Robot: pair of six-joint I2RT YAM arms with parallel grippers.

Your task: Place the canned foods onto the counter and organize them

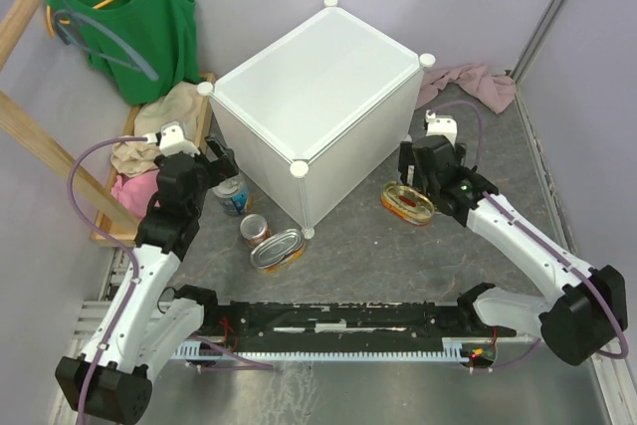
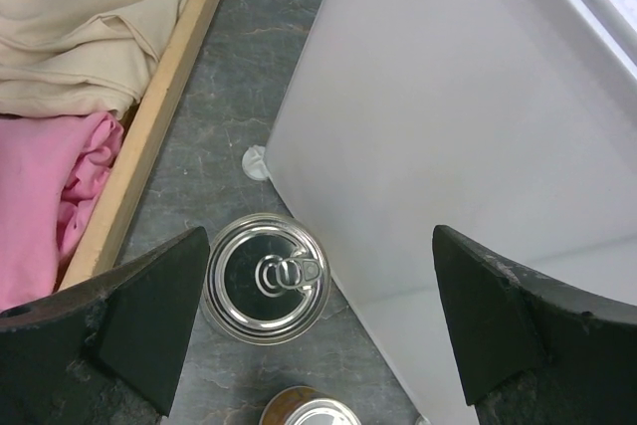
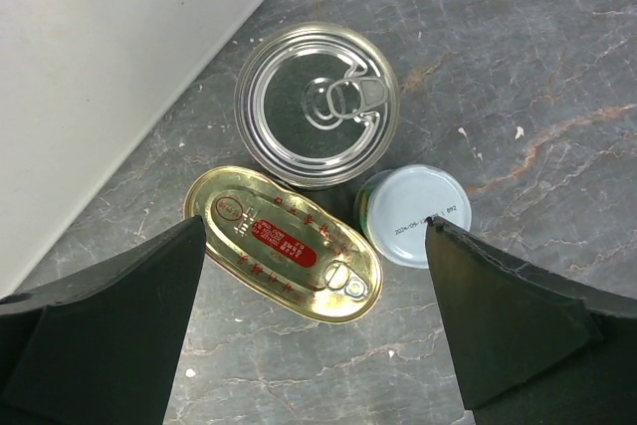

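Six cans [image 3: 317,105] are set on the table [image 1: 358,246], none on the cabinet [image 1: 314,77]: three beside each lower corner. The left gripper [image 2: 320,281] and right gripper [image 3: 317,246] are held wide open above them, apparently for picking.

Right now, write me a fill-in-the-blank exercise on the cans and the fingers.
1. The number of cans on top of the counter is ___.
2. The left fingers are ___, with a pull-tab can below them.
3. In the right wrist view, ___ cans show between the right fingers.
4. The gold-lidded tin is ___ in shape.
Missing words: zero; open; three; oval.
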